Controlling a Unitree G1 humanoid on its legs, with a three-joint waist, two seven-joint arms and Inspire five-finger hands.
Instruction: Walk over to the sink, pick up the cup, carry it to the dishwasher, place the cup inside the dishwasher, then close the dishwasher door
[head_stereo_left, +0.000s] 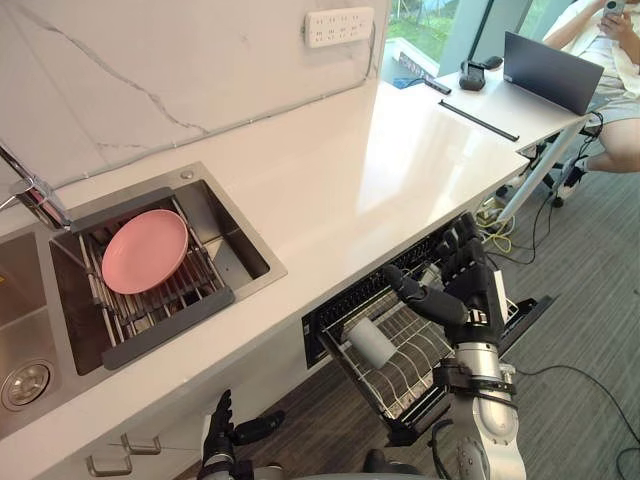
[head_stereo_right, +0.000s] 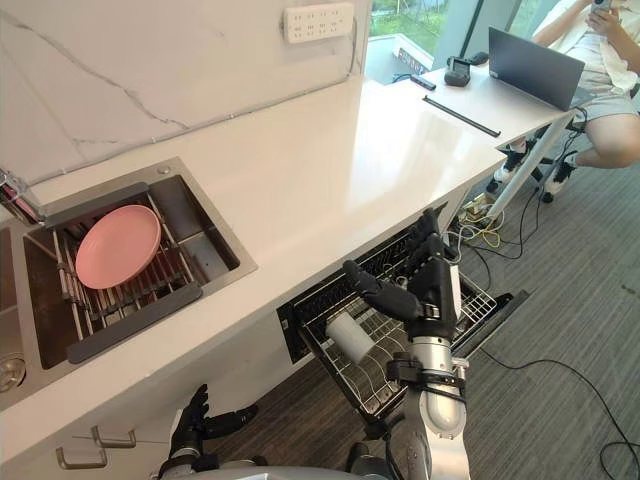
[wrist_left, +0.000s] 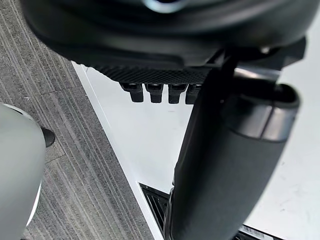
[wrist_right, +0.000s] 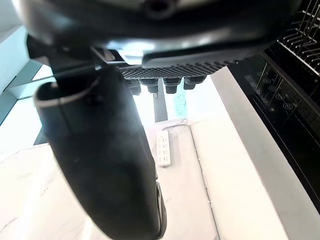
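Observation:
A white cup (head_stereo_left: 372, 342) lies on its side in the pulled-out wire rack (head_stereo_left: 425, 372) of the dishwasher under the counter. My right hand (head_stereo_left: 468, 285) hovers just right of the cup above the rack. Its fingers are straight and its thumb (head_stereo_right: 375, 290) reaches towards the cup without holding it. The dishwasher door (head_stereo_left: 528, 318) hangs open below the rack. My left hand (head_stereo_left: 218, 440) hangs low by the cabinet front, fingers spread and empty.
A pink plate (head_stereo_left: 145, 250) rests on a drying rack in the steel sink (head_stereo_left: 235, 228), beside the faucet (head_stereo_left: 35, 195). The white counter (head_stereo_left: 380, 160) runs to a desk with a laptop (head_stereo_left: 552, 70), where a person (head_stereo_left: 620, 90) sits. Grey carpet (head_stereo_left: 590, 300) lies to the right.

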